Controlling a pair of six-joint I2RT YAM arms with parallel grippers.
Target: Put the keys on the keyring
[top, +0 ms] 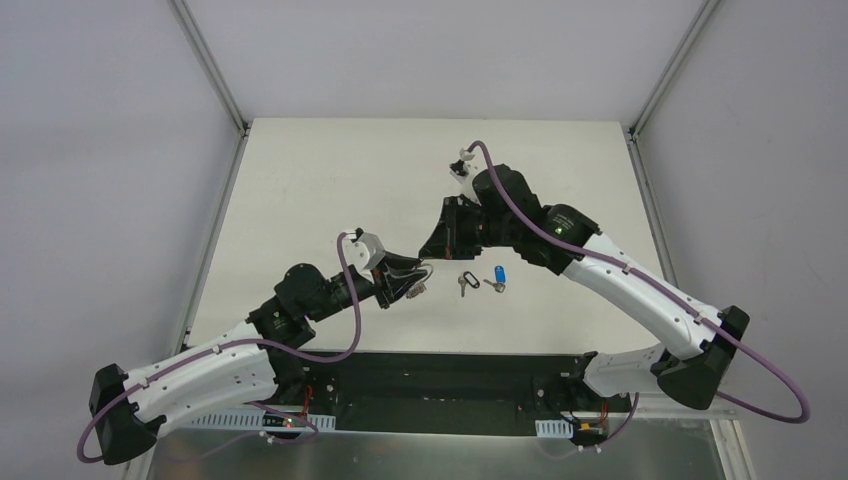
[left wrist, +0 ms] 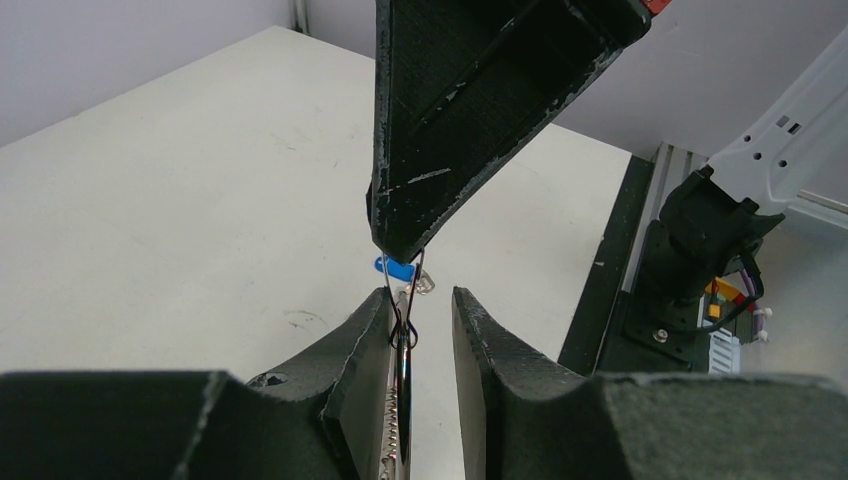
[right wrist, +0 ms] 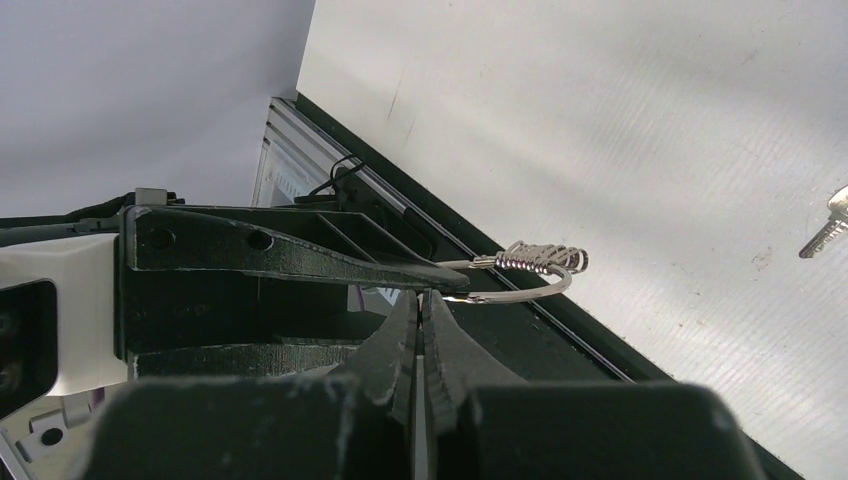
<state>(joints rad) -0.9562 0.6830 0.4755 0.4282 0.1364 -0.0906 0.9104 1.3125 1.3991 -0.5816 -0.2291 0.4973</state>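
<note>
The keyring (right wrist: 530,268) is a thin silver wire loop with a small coiled metal piece. It hangs in the air between the two grippers, above the table's near part. My right gripper (right wrist: 420,297) is shut on the ring's wire; in the left wrist view its fingers (left wrist: 420,190) come down from above onto the wire. My left gripper (left wrist: 420,300) has its jaws apart, and the ring's metal piece (left wrist: 402,400) lies against the inner face of one finger. The black-headed key (top: 463,284) and the blue-headed key (top: 498,275) lie on the table just right of the grippers.
The white table (top: 330,190) has a black strip (top: 440,375) along its near edge, where the arm bases stand. Metal frame posts (top: 215,75) rise at the far corners. One key's blade (right wrist: 825,235) shows at the right edge of the right wrist view.
</note>
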